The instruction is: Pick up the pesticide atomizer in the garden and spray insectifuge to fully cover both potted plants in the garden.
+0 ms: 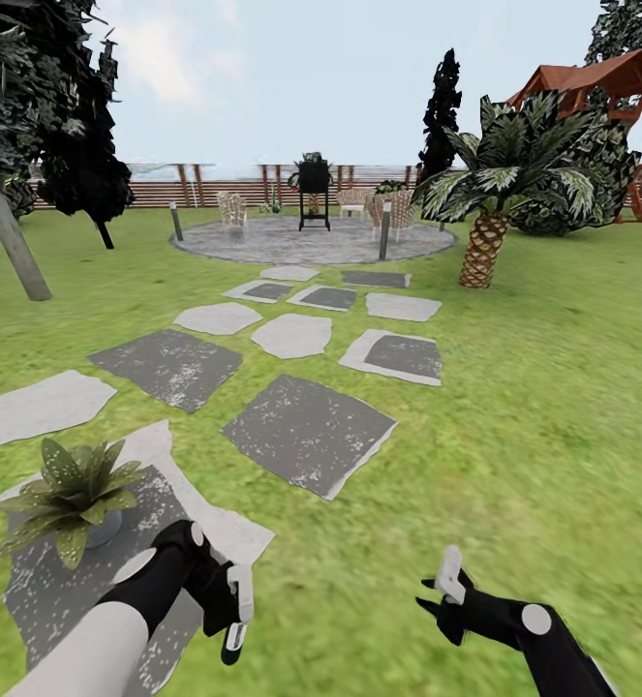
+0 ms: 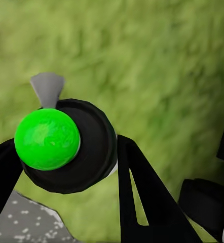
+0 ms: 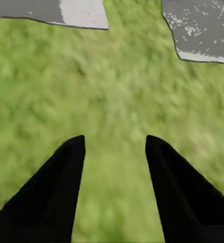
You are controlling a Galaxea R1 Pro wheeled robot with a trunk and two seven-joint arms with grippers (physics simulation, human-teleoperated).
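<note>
Because the atomizer (image 2: 66, 149) is seated between the fingers of the left gripper (image 2: 61, 167), that gripper is clamped on it, its bright green cap toward the wrist camera and its grey nozzle pointing away over the lawn (image 1: 553, 407); this carry posture keeps the nozzle clear of the arm. The right gripper (image 3: 114, 152) is spread and empty above grass, presumably held in reserve. One potted plant (image 1: 74, 494) stands on a stepping stone (image 1: 49, 581) just beside the left gripper; judged ready for spraying.
</note>
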